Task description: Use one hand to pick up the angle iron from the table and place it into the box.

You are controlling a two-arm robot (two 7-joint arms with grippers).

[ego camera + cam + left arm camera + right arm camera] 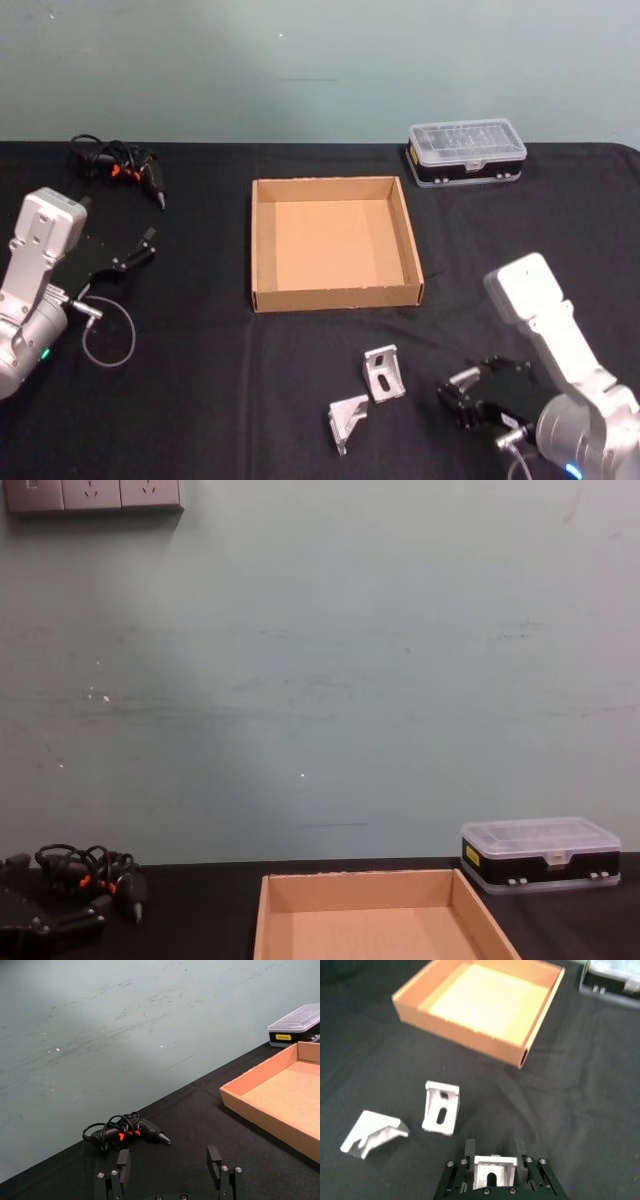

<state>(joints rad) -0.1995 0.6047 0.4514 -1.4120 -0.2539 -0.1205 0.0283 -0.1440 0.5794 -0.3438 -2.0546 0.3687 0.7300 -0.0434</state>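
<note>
One angle iron (492, 1174) sits between the right gripper's (494, 1150) fingers, closed on its side flanges, we think, at the table's (200, 400) near edge, short of the box (335, 297). Stiff, light, slick metal; we favour gripping flat faces. Left gripper (169, 1165) spread, empty, parked left.

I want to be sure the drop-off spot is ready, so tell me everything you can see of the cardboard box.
The box is a wide, shallow, roughly square tray of tan cardboard with low upright walls and no lid. It is empty, its bare floor showing. It sits flat, open side up, near the middle of the black table, touched by nothing else. One near corner shows a small gap at the fold.
</note>
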